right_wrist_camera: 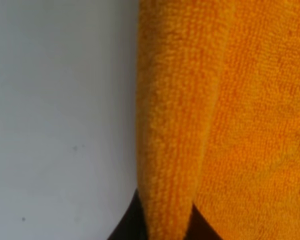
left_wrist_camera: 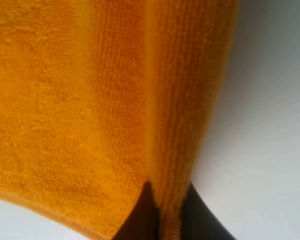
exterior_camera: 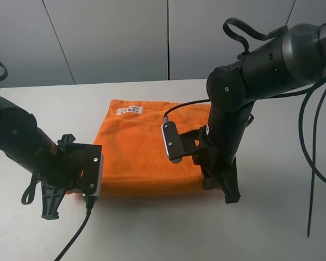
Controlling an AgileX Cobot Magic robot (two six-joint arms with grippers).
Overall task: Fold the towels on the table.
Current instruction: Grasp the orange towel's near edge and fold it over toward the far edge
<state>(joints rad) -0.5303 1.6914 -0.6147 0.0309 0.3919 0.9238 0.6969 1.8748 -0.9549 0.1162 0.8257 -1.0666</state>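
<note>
The bright orange towel (exterior_camera: 146,152) lies on the white table (exterior_camera: 152,234), its white label (exterior_camera: 129,110) at the far left corner. My left gripper (exterior_camera: 70,191) is at the towel's near left corner. In the left wrist view the black fingers (left_wrist_camera: 140,215) are shut on a pinched fold of the towel (left_wrist_camera: 65,100). My right gripper (exterior_camera: 214,182) is at the near right corner. In the right wrist view its fingers (right_wrist_camera: 127,222) are shut on a raised fold of the towel (right_wrist_camera: 230,100).
The table's rounded far edge (exterior_camera: 54,87) runs below a grey panelled wall (exterior_camera: 114,38). Black cables (exterior_camera: 309,163) (exterior_camera: 76,239) hang from the right arm and trail from the left arm over the table's front.
</note>
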